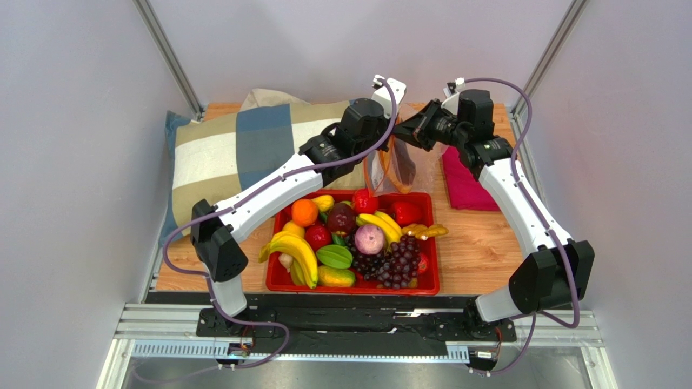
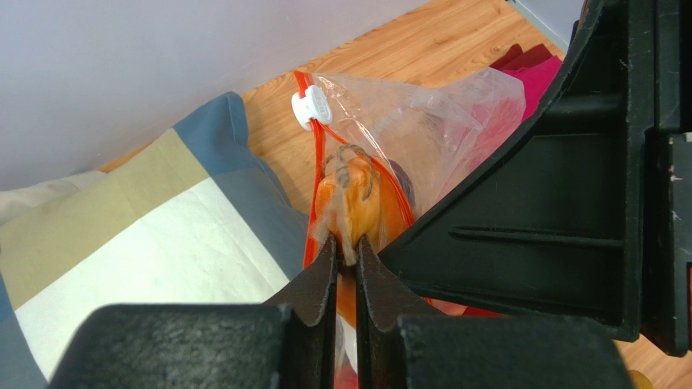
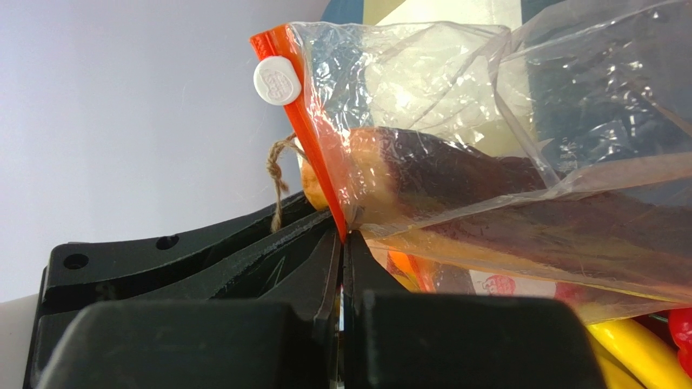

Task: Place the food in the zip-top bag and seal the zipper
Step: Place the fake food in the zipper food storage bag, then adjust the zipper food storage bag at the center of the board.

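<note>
Nearest, my right gripper is clenched on the zipper of the zip-top bag, just below its white slider. My left gripper pinches the twine at the orange tip of the long slice. That slice sits in the bag's mouth between the two red-orange strips, its maroon flesh inside the plastic. The bag hangs between both grippers, behind the red tray. There the onion-like ball rests among other toy produce.
</note>
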`<state>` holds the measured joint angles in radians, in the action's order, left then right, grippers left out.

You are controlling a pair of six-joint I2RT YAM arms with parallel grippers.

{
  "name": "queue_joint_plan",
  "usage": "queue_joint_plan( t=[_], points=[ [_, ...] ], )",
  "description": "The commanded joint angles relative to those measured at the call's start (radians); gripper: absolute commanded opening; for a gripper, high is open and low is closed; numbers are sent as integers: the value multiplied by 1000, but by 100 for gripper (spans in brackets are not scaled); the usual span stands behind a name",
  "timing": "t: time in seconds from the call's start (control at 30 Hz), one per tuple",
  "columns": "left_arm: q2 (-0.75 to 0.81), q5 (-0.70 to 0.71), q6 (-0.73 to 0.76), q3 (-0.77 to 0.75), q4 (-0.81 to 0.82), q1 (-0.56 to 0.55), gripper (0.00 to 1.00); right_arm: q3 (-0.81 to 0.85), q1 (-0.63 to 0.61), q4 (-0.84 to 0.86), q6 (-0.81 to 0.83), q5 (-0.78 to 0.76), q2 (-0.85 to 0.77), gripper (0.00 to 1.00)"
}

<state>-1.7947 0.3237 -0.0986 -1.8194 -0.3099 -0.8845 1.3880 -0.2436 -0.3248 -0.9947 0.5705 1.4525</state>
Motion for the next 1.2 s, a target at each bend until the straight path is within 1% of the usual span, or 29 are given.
queue_joint_plan(
  t=[0.0, 0.07, 0.1, 0.17, 0.2, 0.27, 0.37, 0.43, 0.53, 0.63, 0.67, 0.73, 0.83, 0.93, 1.03, 1.13, 1.17],
  points=[
    [-11, -69, -36, -43, -46, -11, 4, 22, -14, 102, -9, 55, -32, 0],
    [8, -103, -53, -46, -58, -5, 12, 32, -7, 102, -16, 57, -27, 0],
    [17, -113, -52, -49, -67, -1, 26, 45, -2, 102, -21, 61, -24, 0],
    [56, -155, -46, -43, -93, 10, 38, 54, 13, 104, -38, 69, -15, 0],
    [73, -166, -41, -37, -100, 13, 50, 57, 20, 102, -39, 74, -11, 0],
    [132, -196, -35, -18, -116, 21, 65, 65, 33, 104, -45, 75, -7, 0],
    [207, -218, -44, 5, -153, 41, 74, 69, 46, 107, -59, 89, 2, 0],
    [254, -222, -53, 20, -172, 51, 76, 72, 47, 113, -68, 98, 5, 0],
    [281, -227, -36, 51, -185, 79, 77, 72, 49, 125, -79, 109, 8, 0],
    [261, -297, -44, 37, -210, 134, 69, 72, 49, 130, -87, 117, 8, 0],
    [252, -346, -49, 20, -215, 150, 66, 74, 49, 130, -88, 117, 8, 0],
    [216, -389, -26, -3, -235, 174, 64, 75, 49, 132, -94, 123, 9, 0],
    [167, -507, 0, -63, -276, 188, 64, 75, 50, 130, -94, 123, 8, 0],
    [129, -584, 0, -103, -311, 186, 68, 77, 52, 132, -93, 124, 8, 0],
    [91, -580, -13, -112, -337, 188, 68, 82, 56, 132, -96, 131, 12, 0],
    [54, -497, -30, -133, -367, 188, 56, 85, 67, 125, -93, 135, 11, 0],
    [48, -494, -29, -144, -368, 191, 47, 86, 70, 122, -88, 137, 12, 0]
  ],
)
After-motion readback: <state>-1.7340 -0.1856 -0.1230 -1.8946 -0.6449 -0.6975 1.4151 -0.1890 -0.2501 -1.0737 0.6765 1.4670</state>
